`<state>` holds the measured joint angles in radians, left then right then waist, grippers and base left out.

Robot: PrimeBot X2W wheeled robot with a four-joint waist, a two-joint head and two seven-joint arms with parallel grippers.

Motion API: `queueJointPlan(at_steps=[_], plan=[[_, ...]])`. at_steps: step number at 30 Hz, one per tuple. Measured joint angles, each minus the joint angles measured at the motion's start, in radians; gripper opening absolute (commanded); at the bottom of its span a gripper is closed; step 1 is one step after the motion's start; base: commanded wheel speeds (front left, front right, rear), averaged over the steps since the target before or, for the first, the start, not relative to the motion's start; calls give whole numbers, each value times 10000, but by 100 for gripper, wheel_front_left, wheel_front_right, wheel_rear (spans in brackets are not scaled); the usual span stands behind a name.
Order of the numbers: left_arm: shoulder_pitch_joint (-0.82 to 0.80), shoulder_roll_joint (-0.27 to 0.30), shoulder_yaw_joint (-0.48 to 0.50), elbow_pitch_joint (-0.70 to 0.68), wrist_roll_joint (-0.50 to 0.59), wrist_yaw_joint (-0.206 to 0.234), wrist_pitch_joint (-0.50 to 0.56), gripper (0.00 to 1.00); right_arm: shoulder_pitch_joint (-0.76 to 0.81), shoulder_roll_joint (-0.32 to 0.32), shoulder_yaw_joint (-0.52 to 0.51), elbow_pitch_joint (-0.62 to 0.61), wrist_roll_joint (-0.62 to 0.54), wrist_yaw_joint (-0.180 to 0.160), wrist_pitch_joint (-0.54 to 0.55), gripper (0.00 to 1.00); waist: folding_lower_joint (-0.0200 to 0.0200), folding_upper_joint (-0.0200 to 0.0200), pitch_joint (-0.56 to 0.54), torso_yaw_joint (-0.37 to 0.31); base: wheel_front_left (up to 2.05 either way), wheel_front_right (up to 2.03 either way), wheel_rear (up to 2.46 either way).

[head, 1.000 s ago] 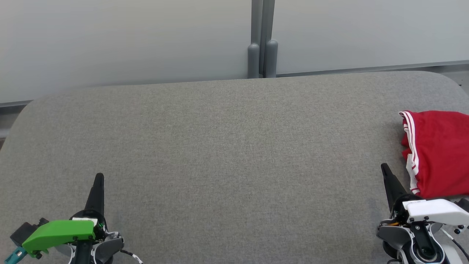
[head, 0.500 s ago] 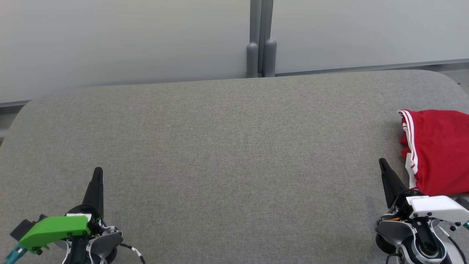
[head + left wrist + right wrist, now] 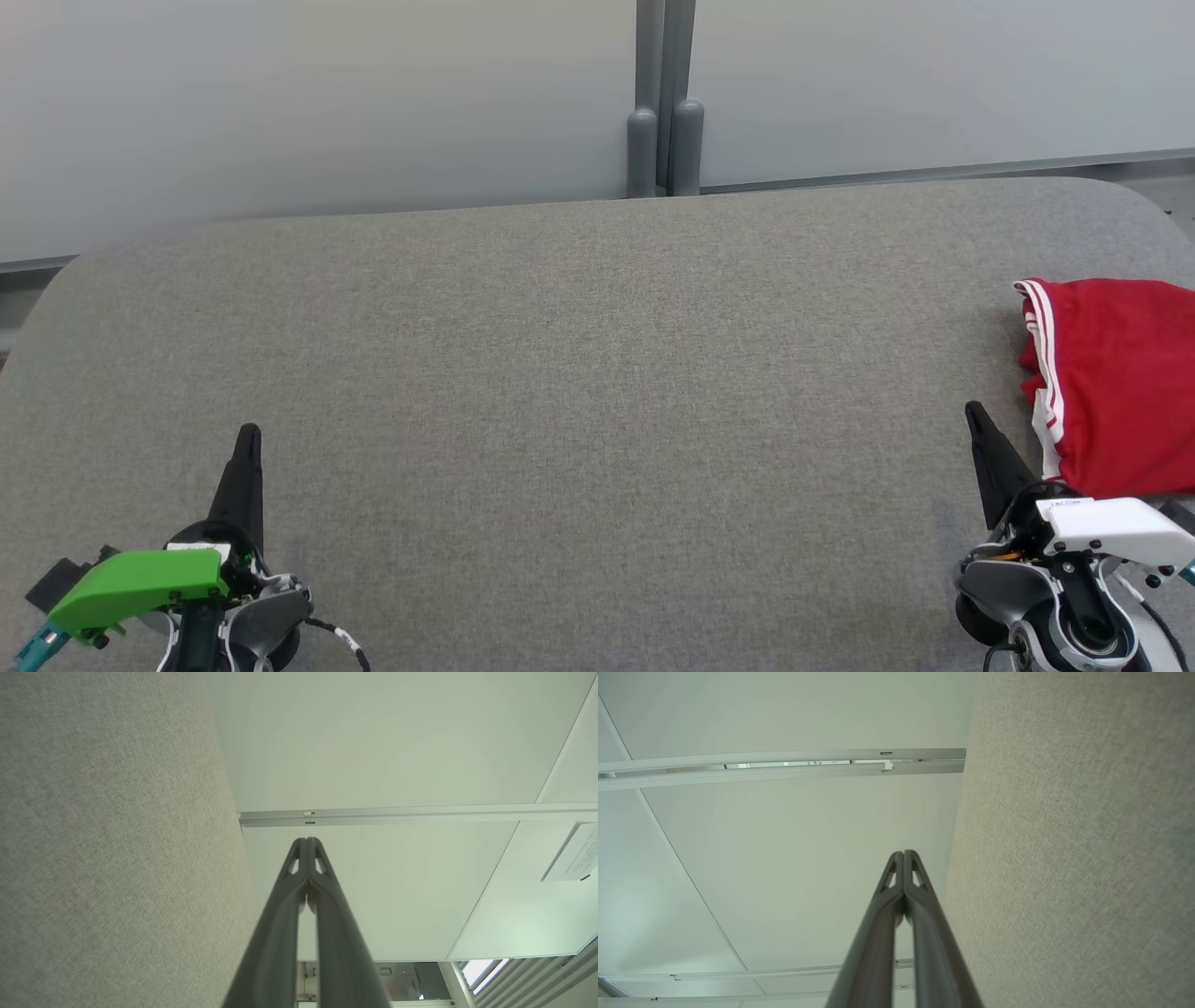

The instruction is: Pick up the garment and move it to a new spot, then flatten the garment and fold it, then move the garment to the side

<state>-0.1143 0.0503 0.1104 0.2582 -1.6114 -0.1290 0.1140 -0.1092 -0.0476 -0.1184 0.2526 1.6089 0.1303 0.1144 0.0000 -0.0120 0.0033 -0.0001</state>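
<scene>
The garment is red cloth with white stripes along one edge, lying folded at the right edge of the grey table and cut off by the head view's border. My right gripper stands just left of it near the front edge, shut and holding nothing; in the right wrist view its gripper has both tips pressed together. My left gripper is at the lower left, far from the garment, also shut and empty, with tips meeting in the left wrist view.
A pale wall with a grey vertical post runs behind the table's far edge. The table's corners are rounded. Both wrist views look along the table toward the wall panels.
The head view shifted slightly between the earliest frame and now. Both grippers sit a little higher in the view. The garment stays where it was.
</scene>
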Motion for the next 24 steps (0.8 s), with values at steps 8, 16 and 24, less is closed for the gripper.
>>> queueJointPlan(at_steps=[8, 16, 24], plan=[[0, 0, 2, 0, 0, 0, 0, 0, -2, 0, 0, 0, 0, 0, 0, 0, 0, 0, 0, 0, 0, 0, 0], [0, -2, 2, 0, 0, 0, 0, 0, -2, 0, 0, 0, 0, 0, 0, 0, 0, 0, 0, 0, 0, 0, 0], [0, -2, 2, 0, 0, 0, 0, 0, -3, 0, 0, 0, 0, 0, 0, 0, 0, 0, 0, 0, 0, 0, 0]])
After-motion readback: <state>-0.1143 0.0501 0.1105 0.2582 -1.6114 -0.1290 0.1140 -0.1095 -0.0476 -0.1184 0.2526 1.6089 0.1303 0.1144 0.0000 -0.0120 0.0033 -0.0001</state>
